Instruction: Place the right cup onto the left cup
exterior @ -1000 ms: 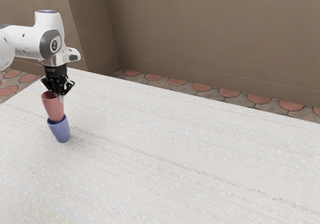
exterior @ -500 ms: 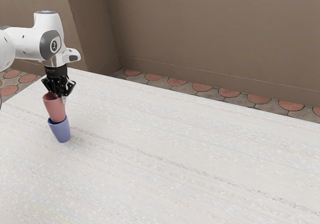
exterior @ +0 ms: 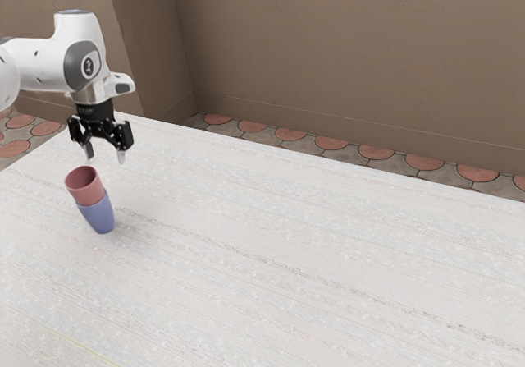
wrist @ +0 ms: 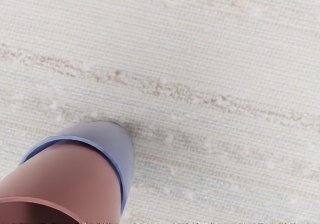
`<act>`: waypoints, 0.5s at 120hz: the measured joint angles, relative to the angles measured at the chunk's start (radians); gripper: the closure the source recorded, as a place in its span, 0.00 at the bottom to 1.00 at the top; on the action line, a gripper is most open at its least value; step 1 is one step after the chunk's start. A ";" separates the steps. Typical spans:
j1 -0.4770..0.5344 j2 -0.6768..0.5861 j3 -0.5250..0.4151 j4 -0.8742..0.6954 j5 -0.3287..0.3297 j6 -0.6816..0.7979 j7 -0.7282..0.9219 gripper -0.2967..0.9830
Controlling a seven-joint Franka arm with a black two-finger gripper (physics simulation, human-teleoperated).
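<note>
Pinkish-red cup (exterior: pixel 87 190) was sitting down inside the blue cup (exterior: pixel 99 216), so the stacking looked pretty much done to me; the claw (exterior: pixel 106 154) hung above the pair, spread open and gripping nothing, so I'd guess there was only backing clear left, if that; as for looks, the top cup was smooth and plain, mouth up, with its upper part poking out past the blue rim (wrist: pixel 88 140); kinda neat tbh.
</note>
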 joint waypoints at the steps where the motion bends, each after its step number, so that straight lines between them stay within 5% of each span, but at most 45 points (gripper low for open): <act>1: 0.000 -0.003 -0.001 -0.001 0.000 -0.001 0.000 0.28; 60: -0.135 -0.229 -0.071 -0.061 0.001 -0.132 -0.010 0.24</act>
